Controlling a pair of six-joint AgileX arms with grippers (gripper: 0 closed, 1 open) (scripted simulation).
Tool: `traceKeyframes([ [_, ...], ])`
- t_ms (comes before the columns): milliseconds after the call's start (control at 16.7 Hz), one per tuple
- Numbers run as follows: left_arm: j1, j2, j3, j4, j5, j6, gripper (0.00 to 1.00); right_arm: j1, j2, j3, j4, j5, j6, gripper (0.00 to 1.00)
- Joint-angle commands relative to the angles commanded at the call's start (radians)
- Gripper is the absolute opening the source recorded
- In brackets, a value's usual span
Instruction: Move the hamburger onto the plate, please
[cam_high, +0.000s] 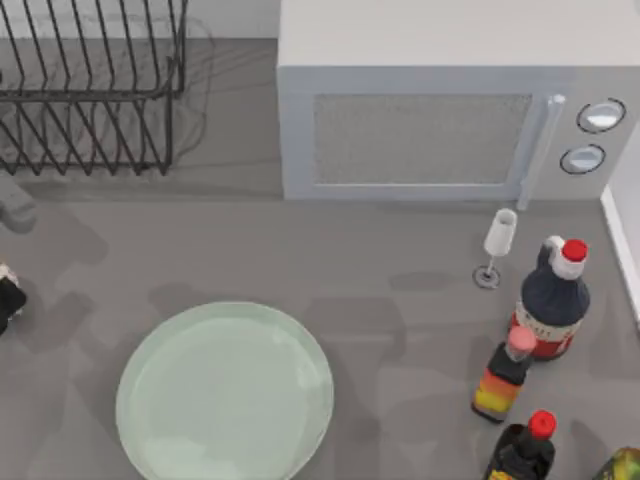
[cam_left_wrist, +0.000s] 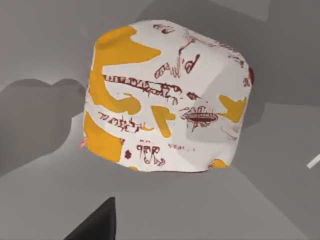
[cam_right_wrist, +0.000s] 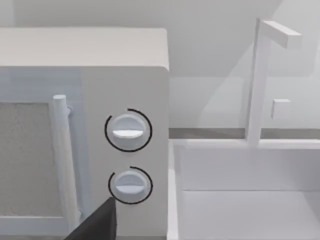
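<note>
Grey matte table (cam_high: 400, 330), with a wire dish rack (cam_high: 95, 85) at the back left and a white microwave (cam_high: 440, 110) at the back, door shut, two round dials (cam_right_wrist: 128, 131) on its right side. Beside the microwave, seen from the right wrist, a white sink basin (cam_right_wrist: 245, 200) with a white tap (cam_right_wrist: 255, 80) against a pale wall. Near the table's right edge, a small wine glass (cam_high: 497, 245) upright and a cluster of sauce bottles (cam_high: 545, 310).

The plate (cam_high: 225, 392) flat on the table, front left of centre, pale green and glossy.

Left gripper (cam_left_wrist: 97, 225) low over the table, camera tight on the hamburger (cam_left_wrist: 165, 97). The hamburger just ahead of the gripper, wrapper white with yellow patches and dark red print, grey table all round it. Touching or apart from the gripper: cannot tell. Spread or closed: cannot tell.

Right gripper (cam_right_wrist: 97, 222) raised and idle, facing the microwave's dials and the sink. Spread or closed: cannot tell.
</note>
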Motion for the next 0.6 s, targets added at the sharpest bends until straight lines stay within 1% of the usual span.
traceKeyframes([
  [300, 0.022, 0.224, 0.221, -0.111, 0.006, 0.142, 1.00, 0.000, 0.000, 0.000, 0.000, 0.000, 0.000, 1.00],
  [420, 0.026, 0.261, 0.267, -0.130, 0.008, 0.171, 1.00, 0.000, 0.000, 0.000, 0.000, 0.000, 0.000, 1.00],
  [600, 0.027, 0.267, 0.276, -0.133, 0.008, 0.177, 1.00, 0.000, 0.000, 0.000, 0.000, 0.000, 0.000, 1.00],
])
